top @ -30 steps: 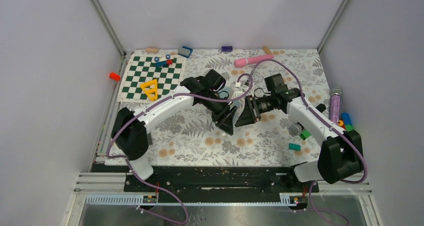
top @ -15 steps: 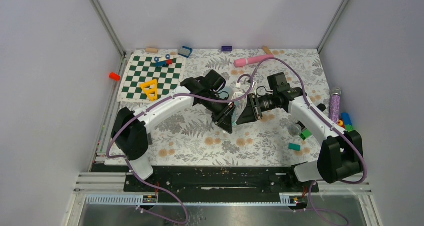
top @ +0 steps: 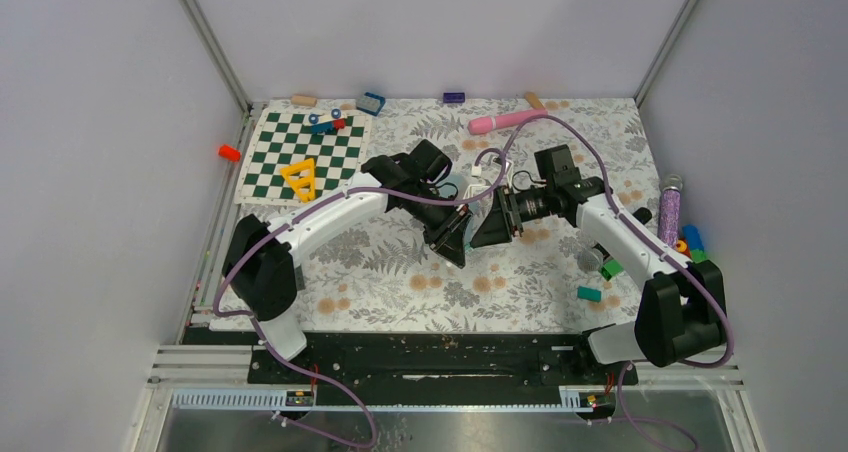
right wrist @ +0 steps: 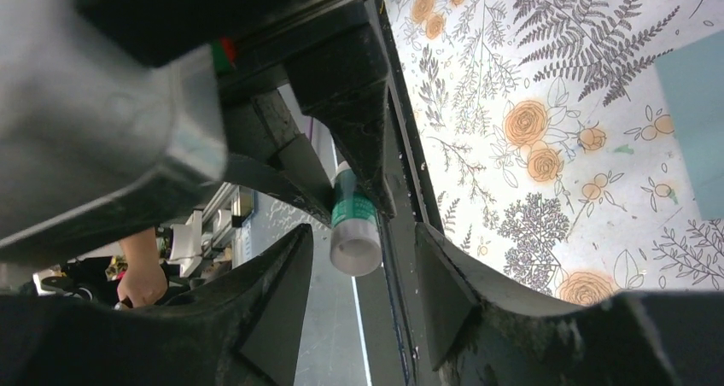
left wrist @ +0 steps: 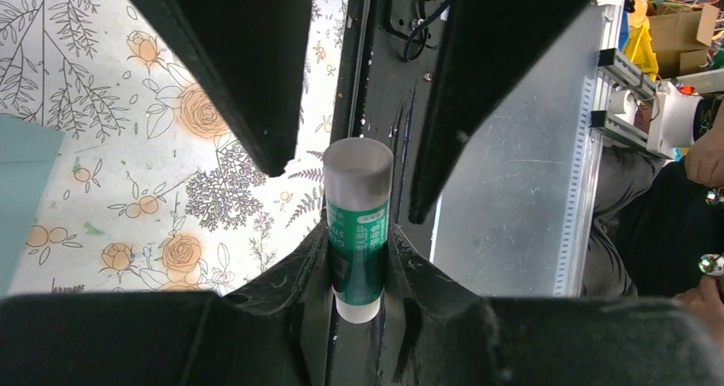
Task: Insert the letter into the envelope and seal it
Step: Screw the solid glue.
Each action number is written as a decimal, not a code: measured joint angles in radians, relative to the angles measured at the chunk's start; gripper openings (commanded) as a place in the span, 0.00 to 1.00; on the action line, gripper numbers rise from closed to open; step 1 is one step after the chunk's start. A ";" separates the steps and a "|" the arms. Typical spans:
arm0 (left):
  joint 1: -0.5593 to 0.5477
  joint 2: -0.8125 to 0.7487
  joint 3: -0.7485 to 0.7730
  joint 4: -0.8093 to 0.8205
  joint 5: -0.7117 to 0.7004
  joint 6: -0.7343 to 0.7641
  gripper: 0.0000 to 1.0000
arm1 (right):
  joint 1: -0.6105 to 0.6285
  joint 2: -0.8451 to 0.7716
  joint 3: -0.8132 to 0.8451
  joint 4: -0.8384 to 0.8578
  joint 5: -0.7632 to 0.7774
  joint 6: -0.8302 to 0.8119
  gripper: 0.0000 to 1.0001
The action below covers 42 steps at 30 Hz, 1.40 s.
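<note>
On a flower-printed tablecloth (left wrist: 171, 104), a corner of the teal envelope (left wrist: 21, 198) lies flat, off to the side of both claws and touched by neither. The left claw (left wrist: 359, 262) is clamped on a green-labelled glue stick (left wrist: 359, 224). The stick's white cap (right wrist: 354, 251) points into the right claw (right wrist: 363, 236), which stands open on either side of it without touching. The chequered board (top: 300, 152) lies well apart from both claws, out past the left arm.

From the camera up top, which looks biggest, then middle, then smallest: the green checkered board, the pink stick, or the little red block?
1. green checkered board
2. pink stick
3. little red block
None of them look alike in size.
</note>
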 measured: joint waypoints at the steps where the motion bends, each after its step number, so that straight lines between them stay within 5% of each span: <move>1: 0.000 0.000 0.000 0.000 0.003 -0.001 0.00 | 0.001 0.000 -0.006 0.016 0.000 0.010 0.55; 12: 0.020 -0.003 -0.033 0.082 0.026 -0.066 0.00 | 0.008 -0.130 -0.314 0.629 -0.034 0.379 0.56; 20: 0.030 -0.026 -0.052 0.108 0.034 -0.078 0.00 | 0.008 -0.120 -0.338 0.952 -0.035 0.611 0.52; 31: 0.030 -0.028 -0.052 0.109 0.038 -0.082 0.00 | 0.008 -0.098 -0.362 1.061 -0.062 0.675 0.49; 42: 0.039 -0.028 -0.063 0.118 0.051 -0.087 0.00 | 0.008 -0.098 -0.364 0.957 -0.071 0.568 0.43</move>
